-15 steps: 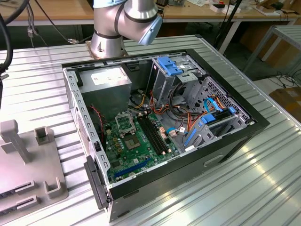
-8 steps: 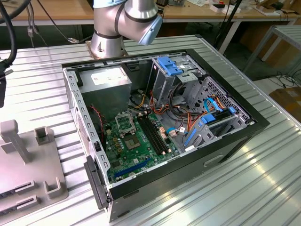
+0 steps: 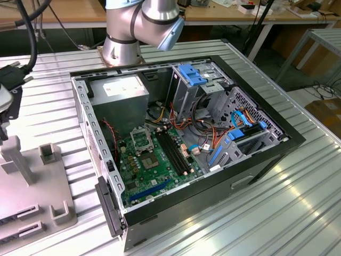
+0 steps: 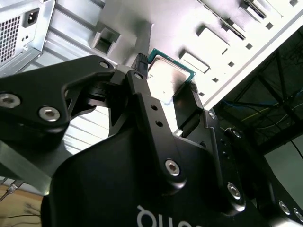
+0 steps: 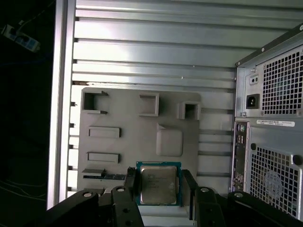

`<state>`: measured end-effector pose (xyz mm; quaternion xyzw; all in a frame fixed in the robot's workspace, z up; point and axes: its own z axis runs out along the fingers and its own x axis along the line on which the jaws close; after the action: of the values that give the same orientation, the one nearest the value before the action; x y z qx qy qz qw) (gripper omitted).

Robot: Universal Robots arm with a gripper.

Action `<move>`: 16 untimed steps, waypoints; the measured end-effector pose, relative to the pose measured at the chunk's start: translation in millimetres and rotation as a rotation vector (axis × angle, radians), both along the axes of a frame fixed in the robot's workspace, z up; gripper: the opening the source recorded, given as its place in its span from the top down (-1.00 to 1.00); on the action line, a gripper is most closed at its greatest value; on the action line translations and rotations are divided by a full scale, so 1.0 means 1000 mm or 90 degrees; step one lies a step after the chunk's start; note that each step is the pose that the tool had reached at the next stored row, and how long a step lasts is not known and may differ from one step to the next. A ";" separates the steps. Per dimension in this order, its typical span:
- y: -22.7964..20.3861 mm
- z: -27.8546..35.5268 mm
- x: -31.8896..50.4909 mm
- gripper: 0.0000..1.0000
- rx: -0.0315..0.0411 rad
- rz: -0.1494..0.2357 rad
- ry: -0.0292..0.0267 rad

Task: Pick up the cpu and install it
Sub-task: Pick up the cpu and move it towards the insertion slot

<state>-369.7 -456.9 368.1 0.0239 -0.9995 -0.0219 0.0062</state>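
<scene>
Exterior view: one arm [image 3: 141, 21], one open case [image 3: 266, 162] holding one power supply [image 3: 120, 96] and one socket [image 3: 140, 140]; one grey tray [image 3: 50, 184] at eight o'clock from the case. First wrist view: three raised pockets [image 5: 148, 104] on the tray, one cpu [image 5: 158, 185], one gripper [image 5: 160, 181] with two fingers [image 5: 131, 182].

Cpu [image 5: 158, 185]: one edge hidden behind tool [image 5: 158, 173] body, first wrist view. Arm [image 3: 144, 21] cut off, 12 o'clock, exterior view. Grey fixture plate [image 3: 48, 181], 9 o'clock of case [image 3: 256, 170], cut by frame edge.
</scene>
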 end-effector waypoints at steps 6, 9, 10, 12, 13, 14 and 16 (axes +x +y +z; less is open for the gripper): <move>0.0000 0.0000 0.0152 0.05 0.0000 0.000 0.0000; 0.0000 -0.0001 0.0216 0.05 0.0000 0.000 -0.0001; 0.0000 0.0000 0.0237 0.05 0.0000 0.000 0.0000; 0.0000 0.0000 0.0280 0.05 0.0000 0.000 0.0000; 0.0000 0.0000 0.0300 0.05 0.0000 0.000 0.0000; 0.0000 0.0000 0.0319 0.05 0.0000 0.000 0.0000; 0.0000 0.0000 0.0356 0.05 0.0000 0.000 0.0000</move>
<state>-334.1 -456.9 368.0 0.0239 -0.9995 -0.0219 0.0062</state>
